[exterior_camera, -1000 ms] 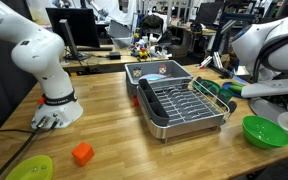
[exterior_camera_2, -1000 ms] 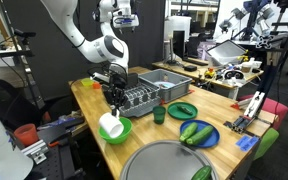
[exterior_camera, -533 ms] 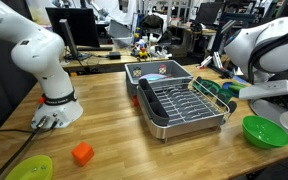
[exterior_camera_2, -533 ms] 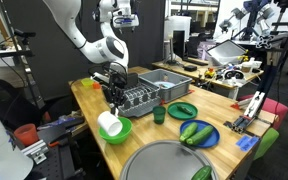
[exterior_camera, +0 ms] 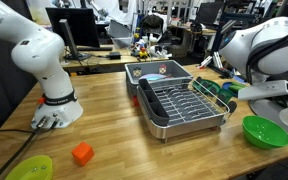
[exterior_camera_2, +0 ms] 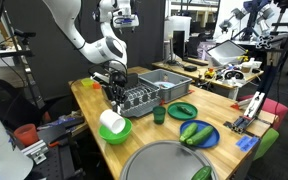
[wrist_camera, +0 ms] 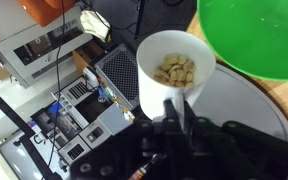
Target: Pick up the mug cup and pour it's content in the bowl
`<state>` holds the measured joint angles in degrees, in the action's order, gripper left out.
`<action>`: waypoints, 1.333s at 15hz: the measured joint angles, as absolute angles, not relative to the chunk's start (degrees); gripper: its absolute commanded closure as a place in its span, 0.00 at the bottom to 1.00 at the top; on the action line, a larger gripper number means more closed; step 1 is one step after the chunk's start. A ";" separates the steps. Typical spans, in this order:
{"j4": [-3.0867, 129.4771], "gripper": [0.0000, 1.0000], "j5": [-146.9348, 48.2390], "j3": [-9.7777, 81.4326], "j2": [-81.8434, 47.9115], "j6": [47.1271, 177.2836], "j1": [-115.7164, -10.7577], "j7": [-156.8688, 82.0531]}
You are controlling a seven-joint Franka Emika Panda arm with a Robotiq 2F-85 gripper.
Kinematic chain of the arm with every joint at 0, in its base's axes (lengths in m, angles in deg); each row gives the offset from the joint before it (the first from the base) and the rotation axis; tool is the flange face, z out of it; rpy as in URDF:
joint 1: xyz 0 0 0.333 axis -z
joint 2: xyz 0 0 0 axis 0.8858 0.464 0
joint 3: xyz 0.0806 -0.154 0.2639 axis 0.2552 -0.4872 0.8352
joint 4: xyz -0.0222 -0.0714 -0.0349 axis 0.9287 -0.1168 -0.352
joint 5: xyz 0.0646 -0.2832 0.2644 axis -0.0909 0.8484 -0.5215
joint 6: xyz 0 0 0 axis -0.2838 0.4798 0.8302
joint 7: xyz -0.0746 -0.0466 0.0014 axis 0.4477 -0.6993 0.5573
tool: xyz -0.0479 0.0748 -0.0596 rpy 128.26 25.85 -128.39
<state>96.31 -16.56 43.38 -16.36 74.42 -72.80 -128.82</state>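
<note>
The hand is pinched narrow on the handle of the mug cup, which hangs by the rim of the bowl close to a corner of the table, with tan pieces inside it (the part of the bowl in the wrist view looks bare). Because the cup's mouth sits beside the bowl rather than over its middle, with clutter beyond the table edge below, tipping here could scatter pieces off the table. The handle pinch might also let the cup twist.
</note>
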 measured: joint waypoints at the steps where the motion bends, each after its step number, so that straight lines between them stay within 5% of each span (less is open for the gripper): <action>1: 96.27 0.98 -16.53 43.38 -16.36 74.41 -72.99 -128.90; 18: 95.49 0.98 -12.08 43.69 -15.37 76.00 -75.02 -131.97; 20: 95.42 0.91 -12.08 43.68 -14.86 76.33 -75.02 -132.21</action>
